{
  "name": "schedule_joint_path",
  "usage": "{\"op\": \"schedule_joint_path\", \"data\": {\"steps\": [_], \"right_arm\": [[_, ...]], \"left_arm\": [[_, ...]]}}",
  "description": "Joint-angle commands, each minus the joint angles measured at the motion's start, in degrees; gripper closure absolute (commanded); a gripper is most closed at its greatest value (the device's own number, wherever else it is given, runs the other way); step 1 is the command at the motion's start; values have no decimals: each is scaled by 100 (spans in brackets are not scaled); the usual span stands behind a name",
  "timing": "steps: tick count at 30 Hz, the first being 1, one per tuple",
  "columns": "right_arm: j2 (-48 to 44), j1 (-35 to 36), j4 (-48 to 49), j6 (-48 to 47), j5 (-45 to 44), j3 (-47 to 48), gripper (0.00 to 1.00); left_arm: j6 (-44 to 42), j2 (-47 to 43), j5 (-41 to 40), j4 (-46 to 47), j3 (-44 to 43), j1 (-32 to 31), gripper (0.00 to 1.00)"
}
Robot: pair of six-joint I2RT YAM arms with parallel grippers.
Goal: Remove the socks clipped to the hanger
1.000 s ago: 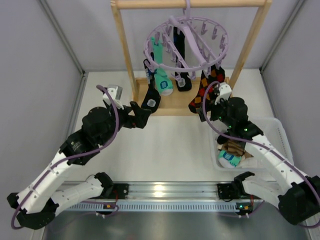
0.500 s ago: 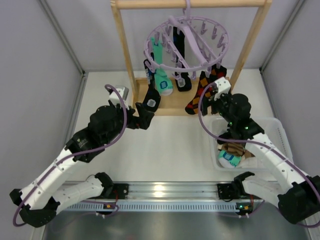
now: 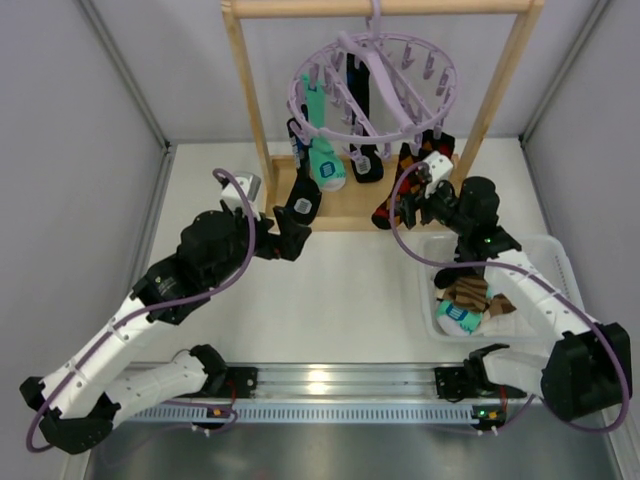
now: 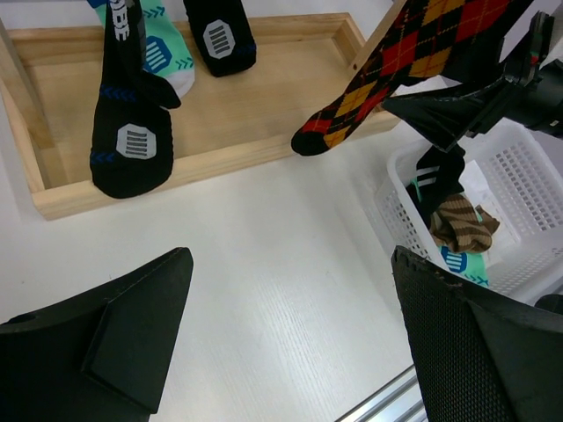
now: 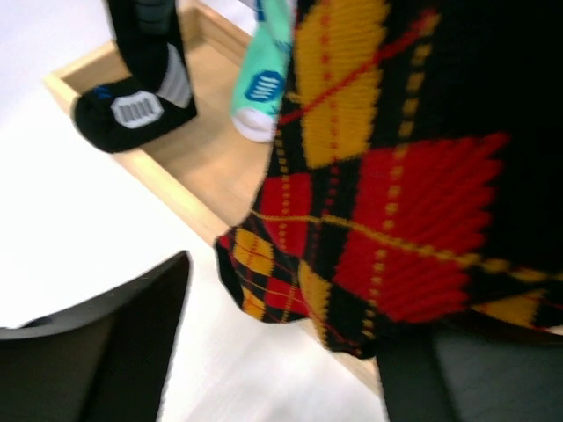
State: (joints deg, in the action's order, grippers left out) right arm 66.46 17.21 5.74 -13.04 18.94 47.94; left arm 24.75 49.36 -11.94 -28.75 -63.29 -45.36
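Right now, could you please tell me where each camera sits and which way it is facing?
Top external: above and behind the arms, looking down at the wooden rack, hanger and basket; both arms, left gripper and right gripper show.
Left wrist: on the left arm, facing forward-right toward the teal sock and argyle sock; its open fingers frame the bottom.
Right wrist: close against the argyle sock, facing the rack's base; its fingers sit low.
Shared: both wrist views show the argyle and teal socks.

Right jaws farther forward, at the argyle sock (image 5: 396,202); left jaws nearer the black sock (image 3: 302,206).
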Motion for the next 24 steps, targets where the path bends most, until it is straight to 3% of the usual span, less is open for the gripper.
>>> {"op": "schedule_joint_path", "data": {"steps": [1, 6, 7, 9, 15, 18, 20, 21, 24], "right_arm": [[69, -174, 1146, 231, 1277, -171, 31], [377, -183, 1991, 898, 1806, -469, 52], [429, -174, 2210, 1021, 1972, -531, 65], [464, -166, 2721, 1417, 2087, -680, 76], [439, 238, 3196, 1647, 1729, -909, 90], [333, 686, 3267, 1629, 983, -997, 100], [175, 1160, 3354, 1690, 35, -1076, 100], [131, 1379, 3485, 1734, -865, -1172, 100], [25, 2415, 3627, 1805, -2023, -1243, 100]], "left_arm": [[-23, -155, 87, 63, -52, 1, 2], [-67, -269, 105, 63, -114, -7, 2], [-76, -296, 113, 54, -140, 1, 2], [-85, -340, 87, 54, -166, 1, 2], [-50, -164, 8, 45, -561, 1, 2], [-23, 116, -71, 54, -877, -8, 2], [-14, 388, -97, 54, -1194, -7, 2], [-6, 494, -158, 45, -1317, 1, 2], [-5, 969, -343, -34, -2027, -8, 2]]}}
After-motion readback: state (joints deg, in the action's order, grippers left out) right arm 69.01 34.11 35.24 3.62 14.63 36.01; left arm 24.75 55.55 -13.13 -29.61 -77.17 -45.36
